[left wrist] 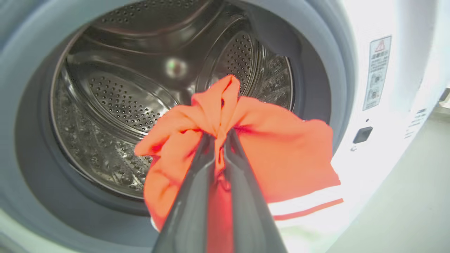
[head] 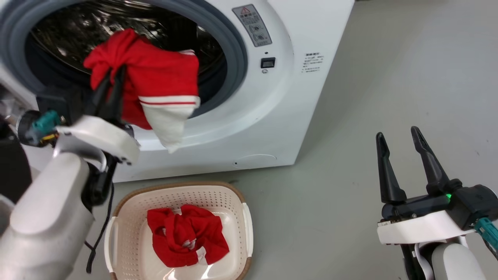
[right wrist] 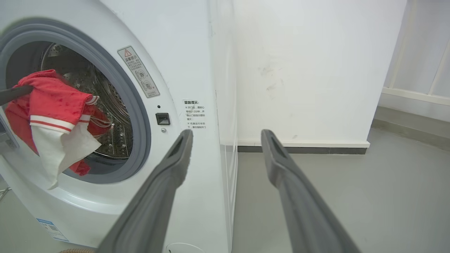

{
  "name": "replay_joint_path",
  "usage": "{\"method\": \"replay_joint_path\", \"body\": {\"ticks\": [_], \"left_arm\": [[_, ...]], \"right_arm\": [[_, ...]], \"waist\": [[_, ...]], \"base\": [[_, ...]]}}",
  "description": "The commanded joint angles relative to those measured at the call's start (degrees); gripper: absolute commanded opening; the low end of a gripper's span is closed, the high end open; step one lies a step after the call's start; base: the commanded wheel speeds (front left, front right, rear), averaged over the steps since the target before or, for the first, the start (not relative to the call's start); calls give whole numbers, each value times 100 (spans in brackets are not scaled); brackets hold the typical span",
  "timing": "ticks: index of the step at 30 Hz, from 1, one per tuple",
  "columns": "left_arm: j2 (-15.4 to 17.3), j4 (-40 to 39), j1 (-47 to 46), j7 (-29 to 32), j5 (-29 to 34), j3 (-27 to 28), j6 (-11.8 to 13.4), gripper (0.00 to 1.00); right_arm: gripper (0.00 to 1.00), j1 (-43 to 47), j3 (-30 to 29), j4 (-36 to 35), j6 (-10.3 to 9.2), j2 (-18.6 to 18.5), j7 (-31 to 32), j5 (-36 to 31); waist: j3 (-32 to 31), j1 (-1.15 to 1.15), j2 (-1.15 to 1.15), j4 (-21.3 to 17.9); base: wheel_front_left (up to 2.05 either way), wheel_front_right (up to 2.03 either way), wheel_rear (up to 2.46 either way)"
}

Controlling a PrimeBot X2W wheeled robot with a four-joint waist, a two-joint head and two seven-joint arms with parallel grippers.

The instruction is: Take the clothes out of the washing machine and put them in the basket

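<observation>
Two bright red garments. Nearer the machine, a red-and-white garment: bunched at its top and pinched in the left gripper, the two dark fingers drawn nearly together with only a fold of cloth between them. Hangs off those fingertips in the air at the mouth of the washing machine, in front of the grey-rimmed porthole. Spills to the gripper's right and downward, ending in a white panel crossed by a thin red stripe, lowest corner dangling before the white front beneath the opening. Behind it, seen from the left wrist, the perforated steel drum; no telling from these angles whether any cloth touches the rim.

Lower in the head view, on the floor just in front of the machine, the basket, cream with a brown rim. Inside, crumpled on its bottom, a second red garment with small white patches.

Well apart from both, at the lower right of the head view, the right gripper: fingers spread wide, nothing between them, held over the grey floor and aimed at the machine's right-hand corner. Beyond, from the right wrist, a white wall.
</observation>
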Motion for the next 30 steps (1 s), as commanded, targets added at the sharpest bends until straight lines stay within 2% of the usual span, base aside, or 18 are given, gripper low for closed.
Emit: {"method": "replay_joint_path", "body": {"ticks": [1, 7, 11, 18, 25, 30], "left_arm": [[12, -131, 151, -32, 32, 38, 53, 0], [77, -1281, 1077, -49, 173, 262, 367, 0], [183, -1919, 1644, -17, 194, 222, 519, 0], [281, -2553, 2341, 335, 69, -30, 634, 0], [122, -2080, 2540, 472, -15, -375, 437, 0], [-158, -1262, 2343, 389, -73, -606, 52, 0]], "right_arm": [[100, 74, -19, 22, -4, -1, -14, -38], [100, 102, -126, 37, -4, -1, -14, -74], [100, 156, -209, 16, -4, 0, -14, -87], [100, 177, -207, 16, -4, -1, -13, -197], [100, -30, -104, -89, -4, 0, -13, -306], [100, -171, -85, -134, -4, -1, -13, -309]], "waist": [[-114, 1, 0, 108], [-329, 1, 0, 285], [-396, 1, 0, 444], [-346, 1, 0, 659], [44, 1, 0, 650], [475, 1, 0, 495]], "base": [[0, 0, 0], [0, 0, 0], [0, 0, 0], [0, 0, 0], [0, 0, 0], [0, 0, 0]]}}
